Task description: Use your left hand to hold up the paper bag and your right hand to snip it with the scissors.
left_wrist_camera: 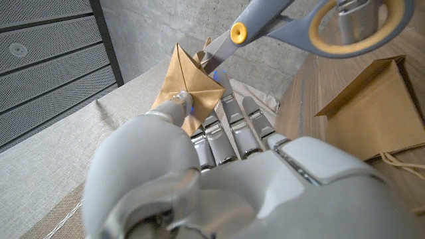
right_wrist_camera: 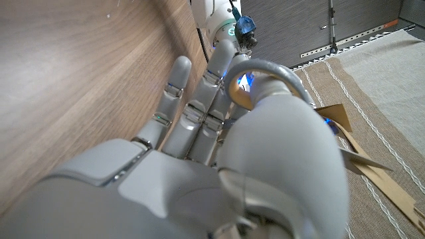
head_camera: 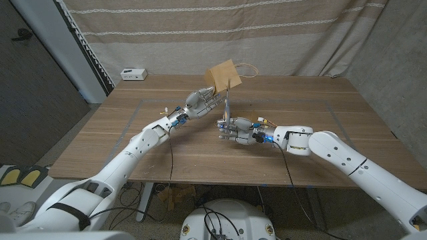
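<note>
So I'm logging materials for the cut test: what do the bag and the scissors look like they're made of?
The paper bag looks like matte brown kraft paper, with sharp creases. The scissors seem to have grey plastic handles lined in yellow, a yellow pivot, and blades that are probably metal, though too little of them shows to be sure.

You have a matt brown paper bag, creased along its folds, against scissors with dull grey metal blades and smooth grey plastic handles lined in yellow. Both hands, left and right, are glossy pale plastic with metal fingers. The table is smooth, grained wood; the far curtain is coarse woven cloth.
</note>
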You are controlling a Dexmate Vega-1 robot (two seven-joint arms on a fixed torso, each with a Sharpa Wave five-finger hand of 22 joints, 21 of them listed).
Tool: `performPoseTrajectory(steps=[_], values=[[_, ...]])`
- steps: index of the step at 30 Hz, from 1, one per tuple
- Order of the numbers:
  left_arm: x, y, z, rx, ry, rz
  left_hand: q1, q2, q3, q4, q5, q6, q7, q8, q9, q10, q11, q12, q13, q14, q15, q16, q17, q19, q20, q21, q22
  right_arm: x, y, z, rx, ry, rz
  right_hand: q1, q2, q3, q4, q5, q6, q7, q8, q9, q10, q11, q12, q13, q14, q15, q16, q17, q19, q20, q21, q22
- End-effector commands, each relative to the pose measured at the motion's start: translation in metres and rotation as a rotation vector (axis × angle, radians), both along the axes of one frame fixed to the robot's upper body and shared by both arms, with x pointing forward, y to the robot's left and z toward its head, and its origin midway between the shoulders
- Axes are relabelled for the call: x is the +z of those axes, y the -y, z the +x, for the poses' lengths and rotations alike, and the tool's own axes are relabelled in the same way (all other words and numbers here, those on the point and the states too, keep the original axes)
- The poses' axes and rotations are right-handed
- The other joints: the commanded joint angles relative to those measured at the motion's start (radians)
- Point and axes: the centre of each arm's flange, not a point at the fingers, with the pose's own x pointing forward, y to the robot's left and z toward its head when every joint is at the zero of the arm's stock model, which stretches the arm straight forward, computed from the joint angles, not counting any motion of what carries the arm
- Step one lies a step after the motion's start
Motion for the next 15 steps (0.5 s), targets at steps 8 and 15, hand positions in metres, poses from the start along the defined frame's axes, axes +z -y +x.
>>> performPoseTrajectory(steps=[8,15], values=[[-0.0024,0.0011,-0.0053,-0.013,0.003,0.004,0.013,0.023,0.010,0.004,0.006,0.160,-0.115,0.005,0.013,0.087,-0.080,0.002,0.005,-0.007,-0.167,-0.003,0.001,-0.003,-0.032,0.007,0.002,0.0013,-0.0019,0.0036,-0.008,-0.002,-0.043,-0.012,0.007,-0.060,0.006,0.013,0.343,0.197,0.241,0.247,0.105,-0.007,0.009,0.000,0.098,0.002,0.009,-0.053,0.030,-0.143,-0.016,0.001],[-0.0025,-0.0052,-0.0028,0.004,-0.001,0.001,0.014,0.023,0.011,0.001,0.006,0.161,-0.115,0.007,0.016,0.087,-0.080,0.001,0.006,-0.008,-0.167,-0.003,0.003,-0.003,-0.032,0.008,0.002,0.0056,-0.0027,0.0025,-0.010,0.012,-0.050,-0.010,0.013,-0.083,0.006,0.023,0.363,0.200,0.238,0.348,0.132,-0.010,0.027,0.025,0.120,0.002,0.003,-0.082,0.041,-0.145,-0.023,0.003]])
